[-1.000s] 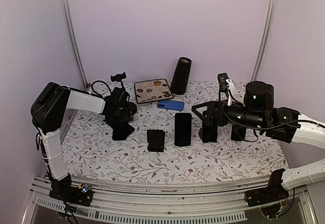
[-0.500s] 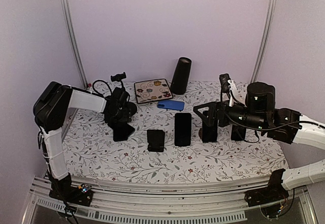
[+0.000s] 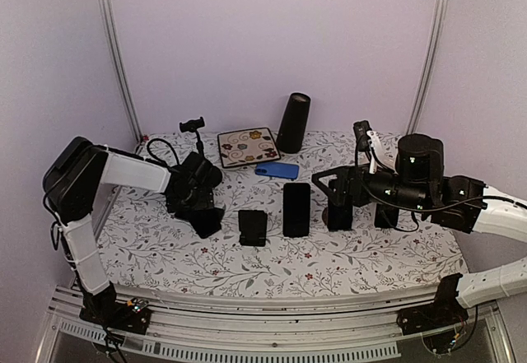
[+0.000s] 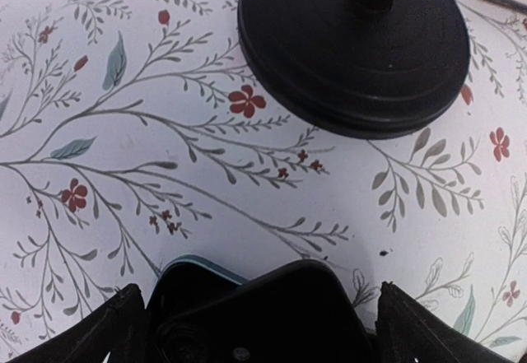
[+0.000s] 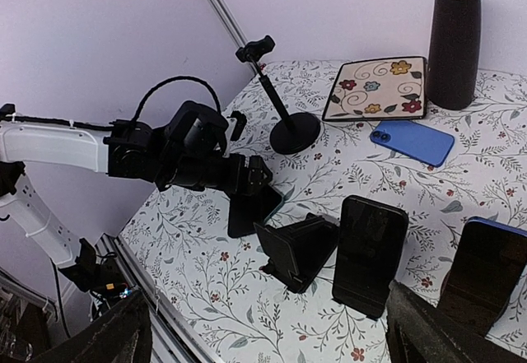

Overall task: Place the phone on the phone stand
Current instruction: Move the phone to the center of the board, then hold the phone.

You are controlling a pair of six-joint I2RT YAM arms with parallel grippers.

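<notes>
Left tool [image 3: 202, 208] is low on the bench [image 3: 370, 256], fingers spread wide. A teal-edged phone [image 5: 251, 213] stands tilted between them. In the left wrist view a sliver of cloth shows between the phone and one finger, so there's no firm clamp on it. The phone's lower edge is on the bench. The phone stand [image 3: 253, 227] is empty. It sits just right of that tool and phone, near but not touching, with the upright black phone [image 3: 296, 209] on its other side.

Right tool [image 3: 329, 183] is above the bench, fully spread, holding nothing. It points toward the middle, and a blue-rimmed phone [image 5: 486, 268] stands upright just below it.

Counts:
- Phones: five. These are the teal-edged one, the black upright one, the blue-rimmed one, another black one upright under the right arm and a blue phone [image 3: 277, 169] lying flat further back.
- Empty stands: one.
- Patterned tile [image 3: 249, 146]: one, at the back.
- Black cylinder [image 3: 293, 123]: one, just right of the tile.
- Clamp holder [image 3: 192, 124]: one, on a round base behind the left tool.
</notes>
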